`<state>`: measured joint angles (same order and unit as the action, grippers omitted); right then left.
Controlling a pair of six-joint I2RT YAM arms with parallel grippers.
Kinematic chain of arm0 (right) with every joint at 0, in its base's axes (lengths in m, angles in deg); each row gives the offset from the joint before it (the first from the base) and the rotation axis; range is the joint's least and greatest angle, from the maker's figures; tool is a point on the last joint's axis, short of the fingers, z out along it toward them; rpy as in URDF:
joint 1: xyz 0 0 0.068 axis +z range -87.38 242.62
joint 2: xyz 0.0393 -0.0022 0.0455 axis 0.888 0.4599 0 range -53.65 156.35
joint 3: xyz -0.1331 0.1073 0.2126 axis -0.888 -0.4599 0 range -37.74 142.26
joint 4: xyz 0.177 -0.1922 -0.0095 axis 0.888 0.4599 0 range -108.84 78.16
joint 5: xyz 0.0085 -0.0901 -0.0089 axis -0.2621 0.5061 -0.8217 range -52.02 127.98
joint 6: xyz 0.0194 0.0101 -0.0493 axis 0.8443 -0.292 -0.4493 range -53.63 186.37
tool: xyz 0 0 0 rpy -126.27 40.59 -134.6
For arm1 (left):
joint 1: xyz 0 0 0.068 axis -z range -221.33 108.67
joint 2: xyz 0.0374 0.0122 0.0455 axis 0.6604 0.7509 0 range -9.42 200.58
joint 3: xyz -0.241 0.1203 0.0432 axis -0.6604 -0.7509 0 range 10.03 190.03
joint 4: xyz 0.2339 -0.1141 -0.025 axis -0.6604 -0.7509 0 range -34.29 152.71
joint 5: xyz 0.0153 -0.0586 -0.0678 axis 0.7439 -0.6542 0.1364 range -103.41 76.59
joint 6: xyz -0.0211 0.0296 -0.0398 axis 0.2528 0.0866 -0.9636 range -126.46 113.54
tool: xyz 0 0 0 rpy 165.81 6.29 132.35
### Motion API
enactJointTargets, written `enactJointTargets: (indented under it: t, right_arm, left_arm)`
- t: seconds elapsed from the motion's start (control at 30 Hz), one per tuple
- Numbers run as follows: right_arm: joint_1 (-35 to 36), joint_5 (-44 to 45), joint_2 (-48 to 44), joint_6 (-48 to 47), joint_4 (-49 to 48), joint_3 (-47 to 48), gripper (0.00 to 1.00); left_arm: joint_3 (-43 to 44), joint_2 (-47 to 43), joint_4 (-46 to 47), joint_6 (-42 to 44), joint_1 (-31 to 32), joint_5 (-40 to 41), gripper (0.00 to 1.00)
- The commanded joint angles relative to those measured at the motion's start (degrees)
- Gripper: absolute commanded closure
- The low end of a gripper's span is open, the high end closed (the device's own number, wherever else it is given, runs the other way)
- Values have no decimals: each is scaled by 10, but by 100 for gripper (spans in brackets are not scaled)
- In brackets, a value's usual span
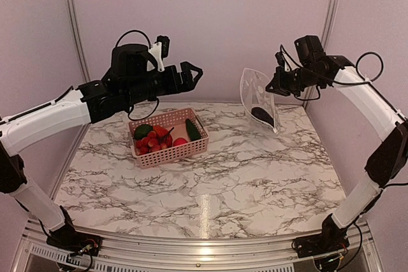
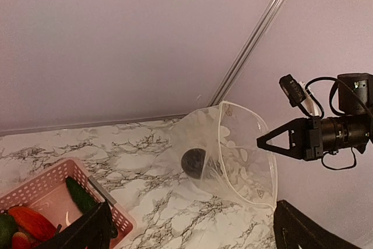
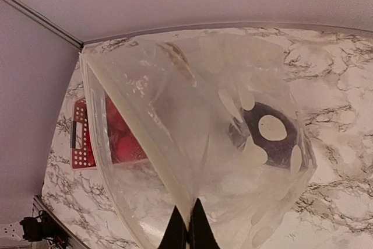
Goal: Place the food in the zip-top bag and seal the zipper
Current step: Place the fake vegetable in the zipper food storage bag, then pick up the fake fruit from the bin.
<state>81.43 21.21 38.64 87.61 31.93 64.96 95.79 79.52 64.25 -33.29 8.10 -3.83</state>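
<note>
The clear dotted zip-top bag (image 1: 258,93) hangs at the back right, its mouth open toward the left. A dark blackish food piece (image 1: 262,116) lies in its bottom, held up off the table. My right gripper (image 1: 275,84) is shut on the bag's mouth edge, pinching the zipper strip (image 3: 134,126) between its fingertips (image 3: 189,231). The rest of the food, red pieces (image 1: 153,141) and green ones (image 1: 192,128), lies in the pink basket (image 1: 175,153). My left gripper (image 1: 191,74) is open and empty, raised above the basket's back edge and pointing at the bag (image 2: 242,155).
The pink lattice basket stands left of centre on the marble table (image 1: 255,183). Pale walls with metal corner posts (image 1: 331,4) close in the back and sides. The right arm reaches in from the right over the table's back corner.
</note>
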Motion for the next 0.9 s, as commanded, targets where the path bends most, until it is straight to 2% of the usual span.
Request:
enactJointTargets:
  t: [0.0, 0.07, 0.13, 0.23, 0.33, 0.4, 0.5, 0.6, 0.73, 0.8, 0.87]
  right_arm:
    - [13, 24, -10, -23, -27, -103, 100]
    - [25, 15, -13, -16, -50, -147, 100]
    - [43, 9, -13, -16, -61, -171, 100]
    - [69, -2, -9, -21, -69, -189, 100]
    - [86, -36, -13, -18, -93, -216, 100]
    - [91, -56, -19, -15, -116, -245, 100]
    - [91, -80, -28, -13, -141, -281, 100]
    - [92, -82, -36, -22, -147, -295, 100]
    - [92, -47, -34, -27, -129, -277, 100]
    - [92, -28, -28, -14, -118, -254, 100]
    - [93, -28, -25, -5, -111, -234, 100]
  left_arm:
    - [-32, -22, -105, 43, 3, -48, 1]
    - [-38, -26, -125, 36, 3, -23, 1]
    - [-56, -39, -139, 20, 4, 34, 1]
    - [-83, -51, -161, 13, 2, 138, 1]
    - [-103, -47, -206, -18, -11, 293, 1]
    - [-113, -43, -233, -28, -26, 341, 1]
    - [-118, -40, -223, 26, -34, 279, 6]
    - [-79, -15, -278, 27, -34, 220, 15]
    - [-49, 5, -359, 6, -35, 137, 29]
    - [-32, 5, -417, -48, -35, 131, 30]
    - [-52, -11, -413, -61, -35, 103, 31]
